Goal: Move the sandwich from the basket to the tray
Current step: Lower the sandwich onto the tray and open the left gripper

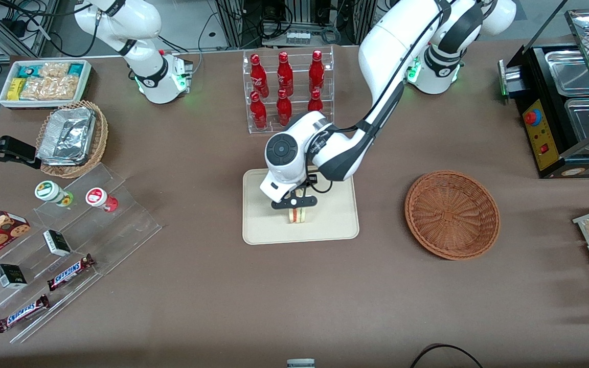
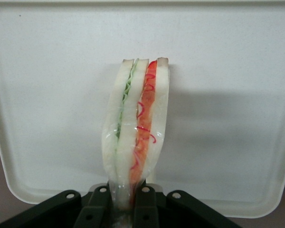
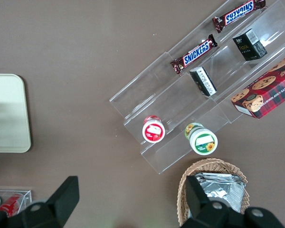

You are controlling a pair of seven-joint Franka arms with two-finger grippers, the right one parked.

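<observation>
The working arm's hand [image 1: 294,203] hung over the tray [image 1: 335,225], with its fingers [image 2: 145,209] pinched together across the middle of the sandwich [image 1: 298,215]. The wedge lay roughly level under the hand, its long axis running along the tray floor and its cut edge with the green, orange and red layers turned toward the wrist camera. In the wrist view the sandwich [image 2: 137,128] stood out against the pale tray [image 2: 228,95] from between the two fingers, one end reaching out past them. Whether that end already touched the tray or hovered just above it could not be told, though the front view set it very close to the surface, in the part of the tray nearer the front camera. The basket [image 1: 452,213] sat empty on the counter [image 1: 223,296], well apart from the tray and toward the working arm's end, so the carry looked finished and only the set-down remained. The coming move seemed to turn on that vertical relation: the sandwich lay directly below the hand, gripped roughly level across its middle, so letting go would probably leave it to drop onto the tray unless it was lowered until it rested.
</observation>
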